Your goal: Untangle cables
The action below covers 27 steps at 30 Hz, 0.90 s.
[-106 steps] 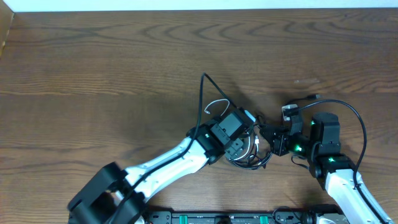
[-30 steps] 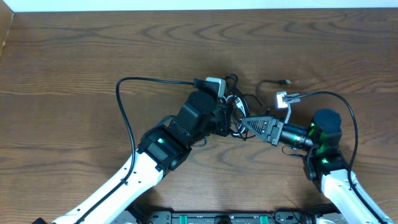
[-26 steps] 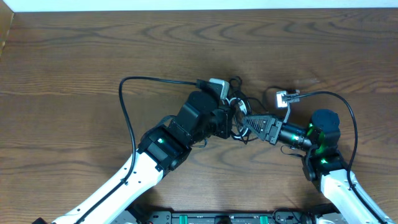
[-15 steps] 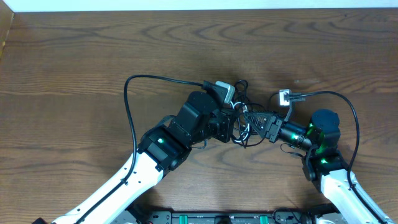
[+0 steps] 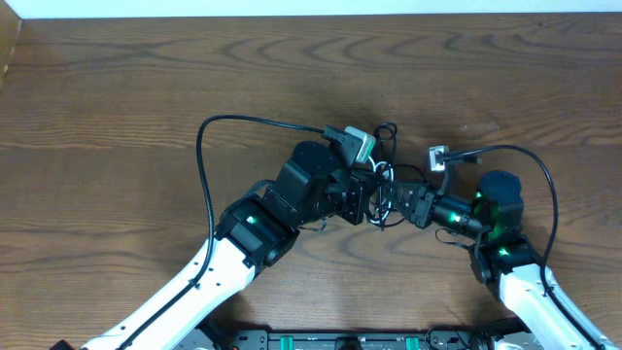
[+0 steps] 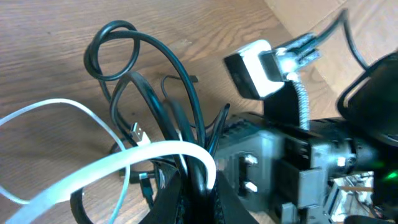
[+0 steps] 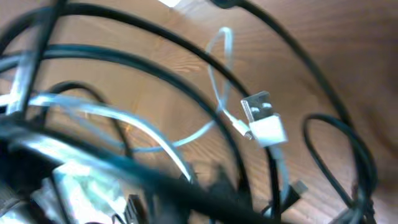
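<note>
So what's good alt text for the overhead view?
The left gripper and right gripper meet, both shut, in a small tangle of cables, mostly black, held up above a wooden table.

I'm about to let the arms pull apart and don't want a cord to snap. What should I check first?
1. Left end effector shut on cables: ok, black and white cords are pinched in it.
2. Right end effector shut: ok.
3. Right end effector holding a cord: cannot tell, its wrist view is blurred.
4. Cables separated: not ok, they are looped together between both end effectors.
5. White plug in sight: ok, it shows in the right wrist view.
</note>
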Motion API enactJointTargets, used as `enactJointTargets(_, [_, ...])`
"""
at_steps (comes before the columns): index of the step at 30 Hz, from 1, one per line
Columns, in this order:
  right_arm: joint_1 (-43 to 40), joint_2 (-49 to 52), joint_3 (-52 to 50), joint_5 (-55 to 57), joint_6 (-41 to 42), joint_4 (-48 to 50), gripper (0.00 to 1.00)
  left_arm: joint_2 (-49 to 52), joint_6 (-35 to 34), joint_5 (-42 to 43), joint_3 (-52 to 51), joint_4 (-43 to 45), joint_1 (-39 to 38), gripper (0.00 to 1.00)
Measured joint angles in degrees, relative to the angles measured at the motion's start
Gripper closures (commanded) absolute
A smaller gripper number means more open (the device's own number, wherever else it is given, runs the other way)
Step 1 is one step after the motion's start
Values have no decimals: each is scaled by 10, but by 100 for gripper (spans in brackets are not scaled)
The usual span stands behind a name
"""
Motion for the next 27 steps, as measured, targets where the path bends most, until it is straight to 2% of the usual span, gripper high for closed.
enactJointTargets(4, [1,2,0,-3,-4,7,99,0,2,-17,0,-9,0,92])
enactJointTargets(8, [-9,4,-1,-58,-6,87,99,0,6,-98,0,-51,0,92])
enactJointTargets(9, [-14,4,-1,-82,-5,114,99,0,6,-118,0,-59,0,89])
enactJointTargets(11, [-26,4,-1,-136,-2,158,99,0,13,-157,0,-68,0,75])
enactJointTargets(12, [-33,4,-1,-162,1,174,99,0,13,-170,0,-70,-1,73])
enactJointTargets(15, [-52,4,-1,-228,18,195,99,0,15,-200,0,-73,0,56])
enactJointTargets(18, [-63,4,-1,-263,42,202,99,0,15,-214,0,-74,-1,36])
enactJointTargets(19, [-64,4,-1,-271,51,209,99,0,15,-216,0,-74,-1,27])
enactJointTargets(21, [-64,5,-2,-284,69,235,99,0,14,-223,0,-75,-1,18])
enactJointTargets(22, [-64,6,-2,-289,81,262,99,0,12,-224,0,-75,-1,15])
enactJointTargets(27, [-64,8,-2,-296,170,435,99,0,12,-224,0,-84,-1,14])
